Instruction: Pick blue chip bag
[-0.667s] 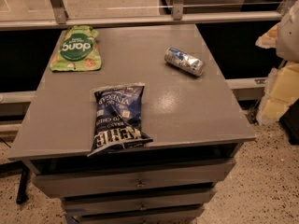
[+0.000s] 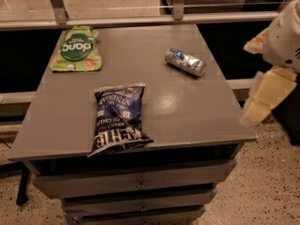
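The blue chip bag (image 2: pixel 119 117) lies flat near the front edge of the grey cabinet top (image 2: pixel 187 111), left of centre. It is dark navy foil with white lettering, and its lower end reaches the front edge. My gripper (image 2: pixel 268 92) is at the far right of the camera view, beyond the cabinet's right edge. It is well to the right of the bag, touches nothing and holds nothing. The white arm (image 2: pixel 286 36) rises above it and is cut off by the picture's edge.
A green "dang" pouch (image 2: pixel 76 49) lies at the back left of the top. A small silver-blue can (image 2: pixel 185 61) lies on its side at the back right, to the left of the gripper. Drawers (image 2: pixel 140 184) sit below the top. A metal rail (image 2: pixel 140 18) runs behind.
My gripper has shifted slightly left, toward the cabinet's right edge. The bag, pouch and can have not moved.
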`<state>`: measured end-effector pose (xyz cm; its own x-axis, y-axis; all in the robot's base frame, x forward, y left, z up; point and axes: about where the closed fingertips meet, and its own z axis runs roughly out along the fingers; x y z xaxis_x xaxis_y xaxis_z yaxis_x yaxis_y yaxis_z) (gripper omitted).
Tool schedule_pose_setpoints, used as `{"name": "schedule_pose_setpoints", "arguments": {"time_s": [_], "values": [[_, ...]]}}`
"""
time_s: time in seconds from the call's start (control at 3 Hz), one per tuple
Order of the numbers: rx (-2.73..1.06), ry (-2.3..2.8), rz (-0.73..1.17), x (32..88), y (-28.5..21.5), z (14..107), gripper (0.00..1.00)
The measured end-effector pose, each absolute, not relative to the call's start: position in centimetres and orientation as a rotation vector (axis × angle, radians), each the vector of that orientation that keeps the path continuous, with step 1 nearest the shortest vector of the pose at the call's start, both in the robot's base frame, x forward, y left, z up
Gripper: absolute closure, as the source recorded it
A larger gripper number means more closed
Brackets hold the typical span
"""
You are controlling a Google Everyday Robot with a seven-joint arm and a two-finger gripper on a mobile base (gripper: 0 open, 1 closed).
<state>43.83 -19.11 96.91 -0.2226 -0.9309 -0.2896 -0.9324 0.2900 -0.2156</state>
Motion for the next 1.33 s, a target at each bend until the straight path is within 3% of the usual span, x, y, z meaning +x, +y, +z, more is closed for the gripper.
{"name": "schedule_pose_setpoints", "arguments": {"time_s": [0.67, 1.33], "values": [[-1.559, 2.038, 0.327, 44.4, -6.3, 95.4, 0.0], [-1.478, 1.996, 0.488, 42.7, 2.8, 91.4, 0.0]]}}
